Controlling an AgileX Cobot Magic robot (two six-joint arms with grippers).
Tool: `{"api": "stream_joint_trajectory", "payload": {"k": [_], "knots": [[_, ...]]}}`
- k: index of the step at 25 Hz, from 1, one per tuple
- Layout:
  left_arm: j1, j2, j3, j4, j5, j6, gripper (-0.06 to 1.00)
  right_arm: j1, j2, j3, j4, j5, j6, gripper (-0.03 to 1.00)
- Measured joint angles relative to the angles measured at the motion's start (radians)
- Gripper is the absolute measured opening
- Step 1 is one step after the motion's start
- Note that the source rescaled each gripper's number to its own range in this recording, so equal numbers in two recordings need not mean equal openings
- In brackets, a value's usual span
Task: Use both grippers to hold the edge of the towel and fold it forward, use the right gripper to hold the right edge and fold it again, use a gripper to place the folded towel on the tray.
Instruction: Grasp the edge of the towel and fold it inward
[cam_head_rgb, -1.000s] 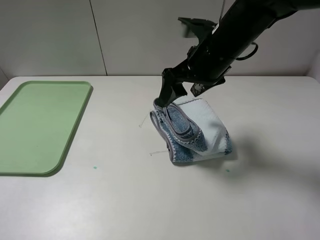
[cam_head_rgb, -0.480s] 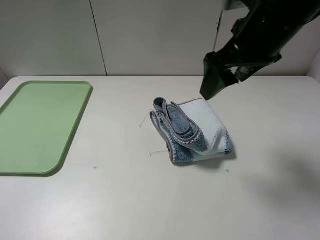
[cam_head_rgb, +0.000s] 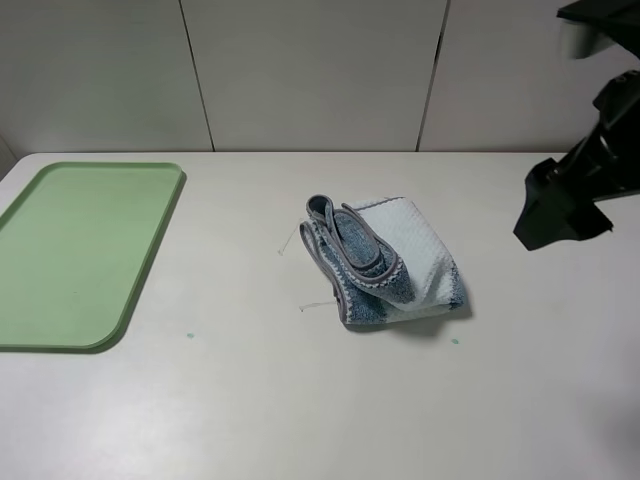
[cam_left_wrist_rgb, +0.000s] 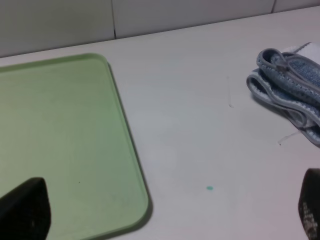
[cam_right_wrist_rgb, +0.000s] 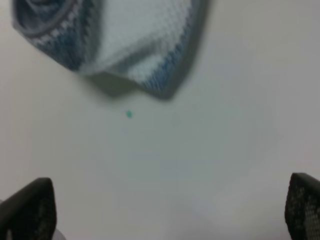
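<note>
The towel (cam_head_rgb: 385, 262) lies in a folded, rumpled bundle at the middle of the table, its grey hem edge (cam_head_rgb: 322, 252) curling along its left side. The light-green tray (cam_head_rgb: 80, 250) sits empty at the far left. My right gripper (cam_head_rgb: 548, 215) hangs in the air well to the right of the towel, touching nothing. The right wrist view shows the towel (cam_right_wrist_rgb: 125, 40) beyond the right gripper (cam_right_wrist_rgb: 165, 212), whose fingers stand wide apart and empty. In the left wrist view my left gripper (cam_left_wrist_rgb: 167, 210) is open too, short of the tray (cam_left_wrist_rgb: 60, 140), with the towel (cam_left_wrist_rgb: 290, 95) off to one side.
A small teal speck (cam_head_rgb: 455, 341) marks the table near the towel's front right corner, another speck (cam_head_rgb: 190, 335) sits near the tray. Loose white threads (cam_head_rgb: 315, 305) trail from the towel's left side. A panelled wall runs behind the table.
My right arm has risen off the towel's left fold and swung far to the right. The towel stays where it lay. Tray unchanged.
</note>
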Motion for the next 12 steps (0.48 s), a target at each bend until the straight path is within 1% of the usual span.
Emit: {"api": "stream_joint_trajectory", "payload": {"k": [3,7,12], "knots": [[0.0,0.0,0.0,0.0,0.0,0.0,1.0,-0.031,-0.068,0.067,-0.001,-0.001,0.025,1.0],[0.0,0.0,0.0,0.0,0.0,0.0,1.0,-0.125,-0.162,0.162,0.016,-0.012,0.031,1.0],[0.0,0.0,0.0,0.0,0.0,0.0,1.0,-0.22,-0.314,0.275,0.046,-0.061,0.031,1.0]]}}
